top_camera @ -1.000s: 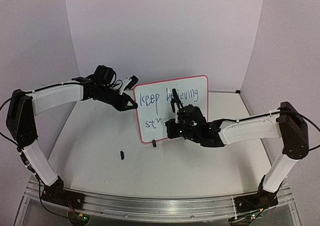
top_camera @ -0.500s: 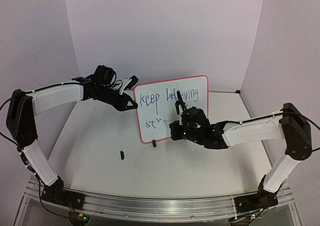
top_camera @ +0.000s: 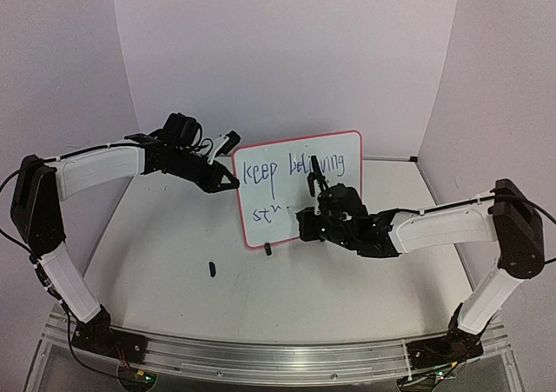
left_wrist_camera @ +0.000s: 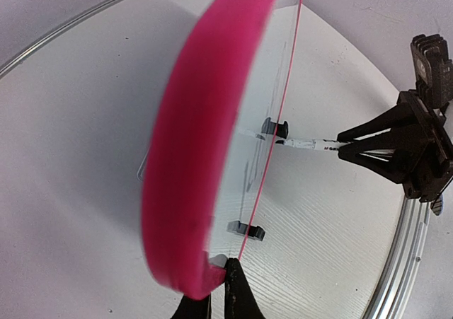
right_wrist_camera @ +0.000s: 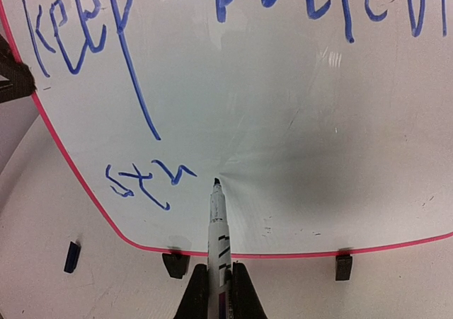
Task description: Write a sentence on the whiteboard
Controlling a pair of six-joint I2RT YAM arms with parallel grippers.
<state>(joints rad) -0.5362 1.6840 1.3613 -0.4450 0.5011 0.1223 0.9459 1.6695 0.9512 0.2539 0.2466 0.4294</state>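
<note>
Two risks. Left gripper (top_camera: 231, 182), centre-left of top view, clamps the left edge of the small red-bordered white whiteboard (top_camera: 261, 196) standing mid-frame; one-edge hold could pivot under pen push. Blue handwritten sentence (right_wrist_camera: 145, 181) stops at "str"; white-barrelled marker (right_wrist_camera: 216, 220) tip touches just right, pinched in right gripper (right_wrist_camera: 216, 275) jaws, so a slip would smear.

Whiteboard (right_wrist_camera: 297, 121): face glossy and smooth, with a soft glare patch between 1 and 2 o'clock; thin red border, plastic-looking.
Clip feet (right_wrist_camera: 343, 266): black, matt plastic.
Marker (right_wrist_camera: 216, 223): white barrel, smooth, slight sheen.
Table (left_wrist_camera: 318, 213): white, matt, fine wood-like grain.
Rail (top_camera: 261, 357), 6 o'clock in top view: brushed metal, dull shine.
Arm shells (top_camera: 95, 170): smooth white plastic.
</note>
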